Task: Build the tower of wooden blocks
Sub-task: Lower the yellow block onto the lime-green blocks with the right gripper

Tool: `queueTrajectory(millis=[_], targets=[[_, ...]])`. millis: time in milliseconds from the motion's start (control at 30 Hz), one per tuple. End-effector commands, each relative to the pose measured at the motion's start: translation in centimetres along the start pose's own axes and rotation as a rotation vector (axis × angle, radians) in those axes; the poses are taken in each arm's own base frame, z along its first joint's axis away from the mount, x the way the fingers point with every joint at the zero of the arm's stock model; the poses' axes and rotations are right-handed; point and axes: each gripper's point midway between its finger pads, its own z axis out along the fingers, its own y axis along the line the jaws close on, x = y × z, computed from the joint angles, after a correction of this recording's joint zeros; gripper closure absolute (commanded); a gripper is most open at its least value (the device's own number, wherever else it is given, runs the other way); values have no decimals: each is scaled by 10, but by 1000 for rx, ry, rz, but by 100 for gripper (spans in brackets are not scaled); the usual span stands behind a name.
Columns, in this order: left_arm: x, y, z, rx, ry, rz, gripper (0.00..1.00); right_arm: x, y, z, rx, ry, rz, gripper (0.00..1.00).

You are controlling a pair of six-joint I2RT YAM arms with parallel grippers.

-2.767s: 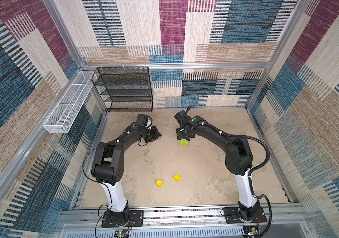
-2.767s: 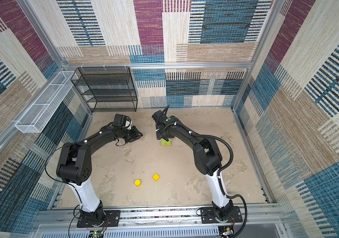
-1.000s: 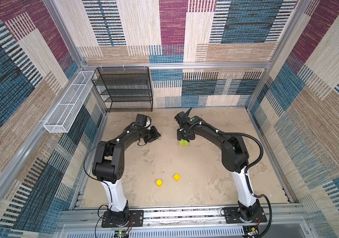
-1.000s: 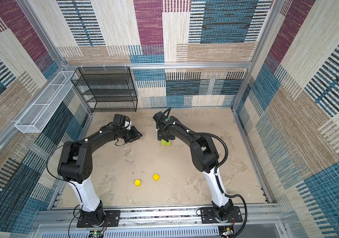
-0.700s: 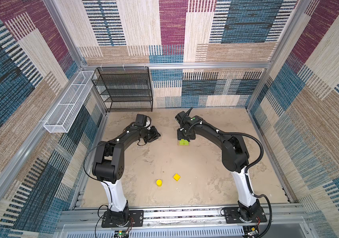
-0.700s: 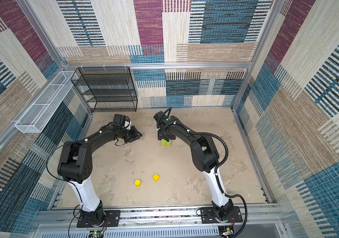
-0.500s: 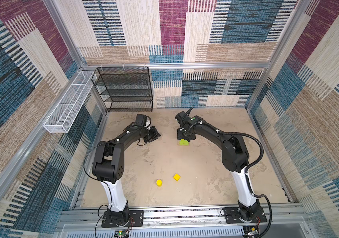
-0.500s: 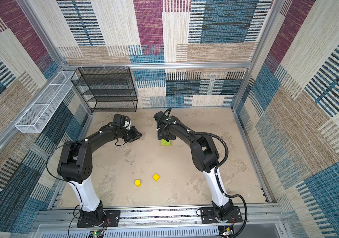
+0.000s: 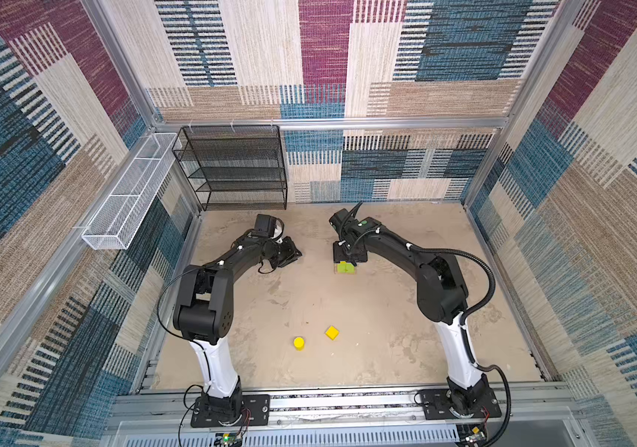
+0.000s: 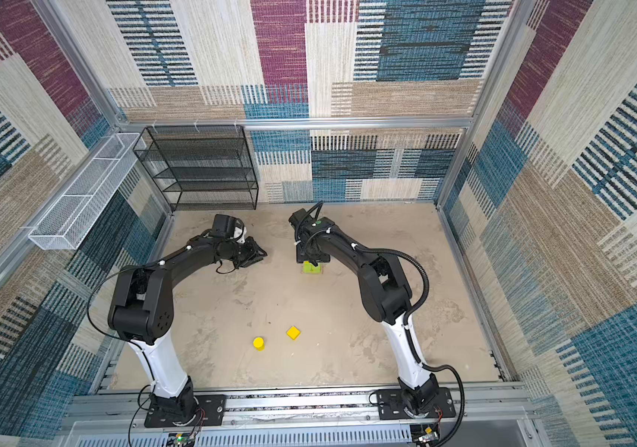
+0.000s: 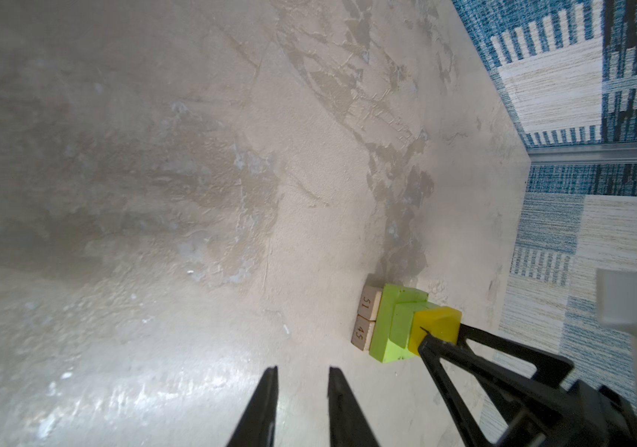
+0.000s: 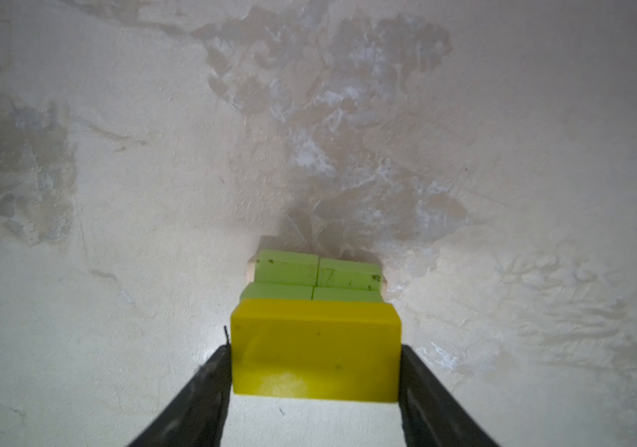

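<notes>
Two yellow wooden pieces, a short cylinder (image 9: 299,343) and a cube (image 9: 332,332), are lying loose in both top views, awaiting you. In the left wrist view, your left gripper (image 11: 301,391) is partly open, idling near the tan-and-lime block tower (image 11: 390,327). In the right wrist view, your right gripper (image 12: 315,358) is pinching the long yellow bar (image 12: 315,354) atop the tower.

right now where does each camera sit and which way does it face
Top views: high at the front, looking down on both arms, the tower and the floor.
Left wrist: low, sideways at the tower; left gripper shows.
Right wrist: down on the yellow bar in the right gripper.
All share the tower.
</notes>
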Motion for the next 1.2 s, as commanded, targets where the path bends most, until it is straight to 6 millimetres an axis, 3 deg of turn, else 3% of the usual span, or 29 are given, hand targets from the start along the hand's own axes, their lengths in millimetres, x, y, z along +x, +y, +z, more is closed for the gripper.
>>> queueTrajectory(millis=[0,433,1167], targets=[[0,-2,-1,6,5,31,73,-6,3,-4,-12,-25,27,34],[0,-1,-1,4,7,28,73,-7,3,-8,-16,-30,48,39],[-1,-1,-1,8,5,28,73,-6,6,-7,-34,-24,59,38]])
